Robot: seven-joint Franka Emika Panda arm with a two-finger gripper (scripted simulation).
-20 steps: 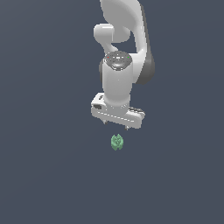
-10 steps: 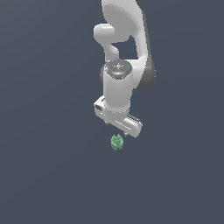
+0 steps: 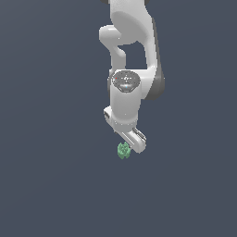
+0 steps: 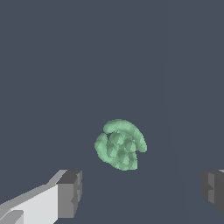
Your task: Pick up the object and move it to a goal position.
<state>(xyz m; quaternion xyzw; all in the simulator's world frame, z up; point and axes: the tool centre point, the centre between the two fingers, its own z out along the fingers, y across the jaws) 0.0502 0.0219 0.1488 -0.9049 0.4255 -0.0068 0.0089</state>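
The object (image 4: pixel 120 144), a small pale-green lump with ridged bands curling over its surface, lies on the dark counter (image 3: pixel 51 185) directly below the white arm (image 3: pixel 132 60). In the exterior view the tool (image 3: pixel 134 141) sits just above it and slightly toward that view's right, its body turned at an angle. In the wrist view the tool (image 4: pixel 140 190) is spread wide and holds nothing: one dark finger pad (image 4: pixel 70 192) and the other (image 4: pixel 213 189) stand well apart, and the green lump appears ahead of the gap rather than inside it, closer to the first pad's side. The step in hand looks like the final approach before the grasp. To do it well, the arm should first centre the gap over the lump, then descend straight until the pads bracket its widest part, and only then close. Because it is roundish and ridged, an off-centre squeeze could roll it out.
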